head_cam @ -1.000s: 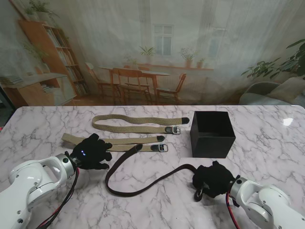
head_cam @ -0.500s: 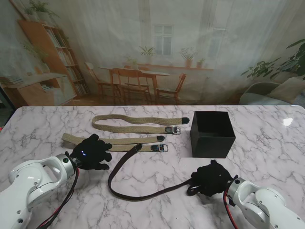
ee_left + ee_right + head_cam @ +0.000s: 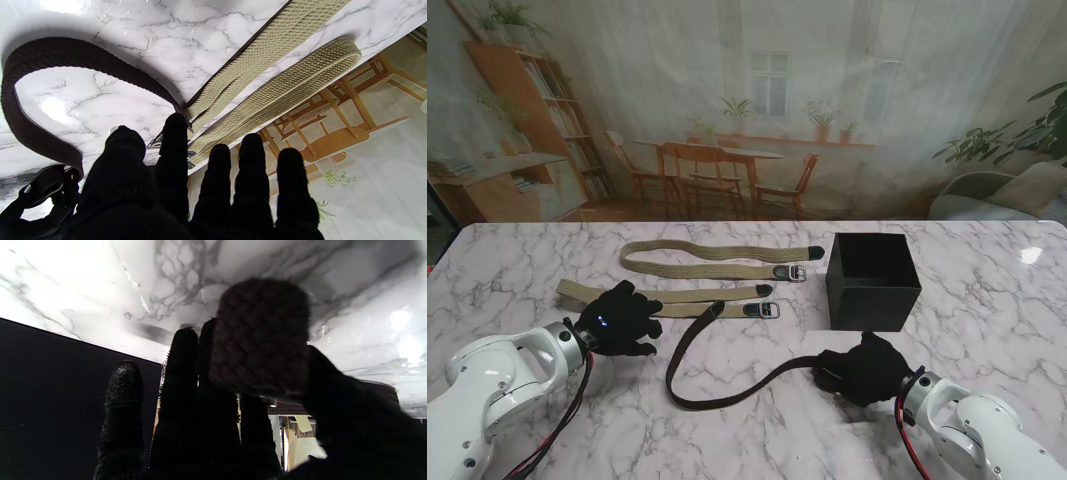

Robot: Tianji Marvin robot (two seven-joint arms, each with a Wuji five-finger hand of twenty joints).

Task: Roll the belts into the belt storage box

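The dark brown belt [image 3: 727, 375] is looped on the marble table [image 3: 987, 290], near two tan belts [image 3: 712, 255] and the black storage box [image 3: 872, 280], its rolled end clasped by the right hand [image 3: 862, 368], while the left hand [image 3: 622, 320] is spread flat, holding nothing.

Staged lab set: marble-patterned table [image 3: 517, 270] just before a printed backdrop [image 3: 747, 110] of a sunlit dining room.
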